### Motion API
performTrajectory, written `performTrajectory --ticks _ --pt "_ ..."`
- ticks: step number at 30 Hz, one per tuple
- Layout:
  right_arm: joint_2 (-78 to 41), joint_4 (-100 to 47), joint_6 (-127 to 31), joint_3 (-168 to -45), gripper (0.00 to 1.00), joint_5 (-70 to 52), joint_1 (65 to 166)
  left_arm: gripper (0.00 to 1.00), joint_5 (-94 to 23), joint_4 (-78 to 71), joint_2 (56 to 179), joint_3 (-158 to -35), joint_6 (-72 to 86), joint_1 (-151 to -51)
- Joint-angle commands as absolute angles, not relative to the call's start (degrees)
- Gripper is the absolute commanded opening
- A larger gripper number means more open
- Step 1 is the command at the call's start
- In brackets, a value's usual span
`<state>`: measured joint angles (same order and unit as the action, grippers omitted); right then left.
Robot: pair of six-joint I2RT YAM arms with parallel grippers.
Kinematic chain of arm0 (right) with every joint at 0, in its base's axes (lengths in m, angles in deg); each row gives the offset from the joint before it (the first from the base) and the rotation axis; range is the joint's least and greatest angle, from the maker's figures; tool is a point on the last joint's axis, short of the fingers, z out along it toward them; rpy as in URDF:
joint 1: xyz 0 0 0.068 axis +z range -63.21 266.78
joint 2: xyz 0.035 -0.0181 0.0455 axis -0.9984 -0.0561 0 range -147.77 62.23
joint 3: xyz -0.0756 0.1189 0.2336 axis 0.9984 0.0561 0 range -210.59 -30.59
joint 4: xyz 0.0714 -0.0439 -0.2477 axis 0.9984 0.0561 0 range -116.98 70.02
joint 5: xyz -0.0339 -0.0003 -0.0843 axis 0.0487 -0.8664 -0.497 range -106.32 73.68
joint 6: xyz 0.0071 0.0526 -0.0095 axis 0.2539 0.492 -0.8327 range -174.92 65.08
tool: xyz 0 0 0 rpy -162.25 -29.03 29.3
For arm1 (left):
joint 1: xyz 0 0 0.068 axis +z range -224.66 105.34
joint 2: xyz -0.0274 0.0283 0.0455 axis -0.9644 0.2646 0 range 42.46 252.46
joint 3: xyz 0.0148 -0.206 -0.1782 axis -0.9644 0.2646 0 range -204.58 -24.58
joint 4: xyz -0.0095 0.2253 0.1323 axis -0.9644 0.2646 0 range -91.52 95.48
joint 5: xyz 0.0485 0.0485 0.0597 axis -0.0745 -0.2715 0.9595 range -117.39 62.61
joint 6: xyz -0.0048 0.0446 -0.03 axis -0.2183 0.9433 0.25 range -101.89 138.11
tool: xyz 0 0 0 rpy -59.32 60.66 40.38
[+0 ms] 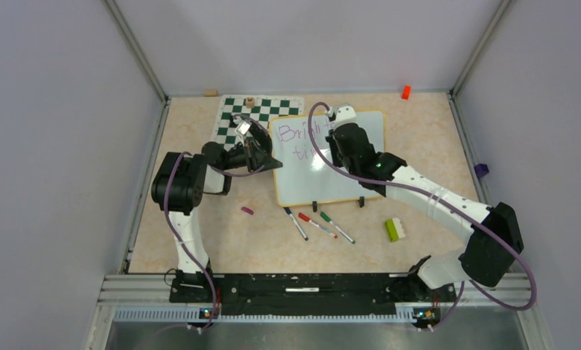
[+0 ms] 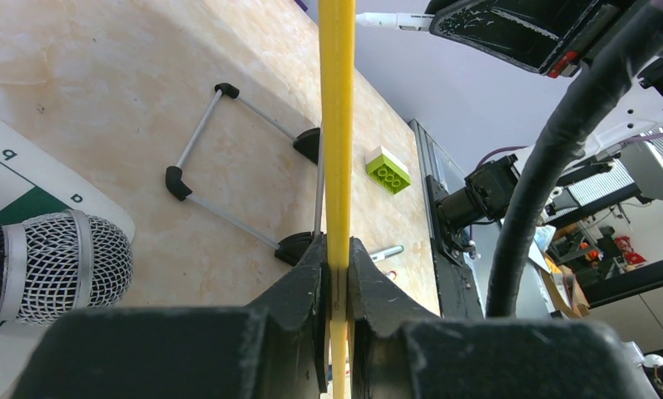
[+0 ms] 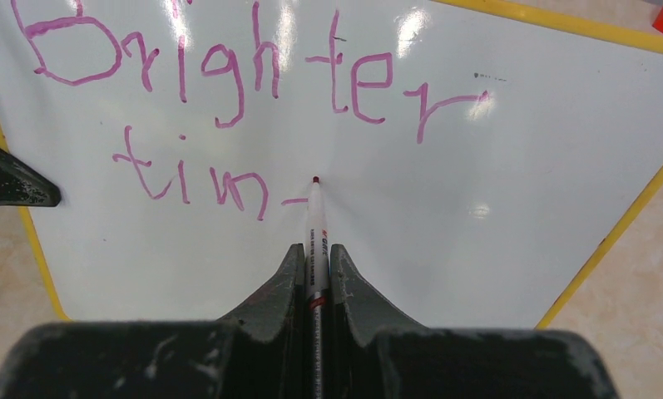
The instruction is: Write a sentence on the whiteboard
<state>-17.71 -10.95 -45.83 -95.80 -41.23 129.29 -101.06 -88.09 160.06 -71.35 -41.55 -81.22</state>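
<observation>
Left arm (image 1: 179, 186) folds inward, right arm (image 1: 433, 200) stretches forward; left hand (image 2: 337, 258) and right hand (image 3: 315, 258) both clamp tight.

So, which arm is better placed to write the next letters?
Right. The right gripper holds the marker with its tip at the whiteboard, just after the unfinished second line of the sentence. The left gripper is shut on the whiteboard's yellow rim.
</observation>
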Motion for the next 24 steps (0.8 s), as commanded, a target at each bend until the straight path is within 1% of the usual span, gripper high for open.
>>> performTrajectory --ticks 1,24 --pt "-19.0 -11.7 -46.3 -99.2 0.0 -41.0 128.5 0.0 -101.1 -94.3 158.8 -72.0 -41.3 -81.5" --pt "-16.4 -8.3 -44.9 -94.7 0.0 -35.7 128.5 0.0 -101.1 -94.3 158.8 -72.0 -41.3 -81.6"
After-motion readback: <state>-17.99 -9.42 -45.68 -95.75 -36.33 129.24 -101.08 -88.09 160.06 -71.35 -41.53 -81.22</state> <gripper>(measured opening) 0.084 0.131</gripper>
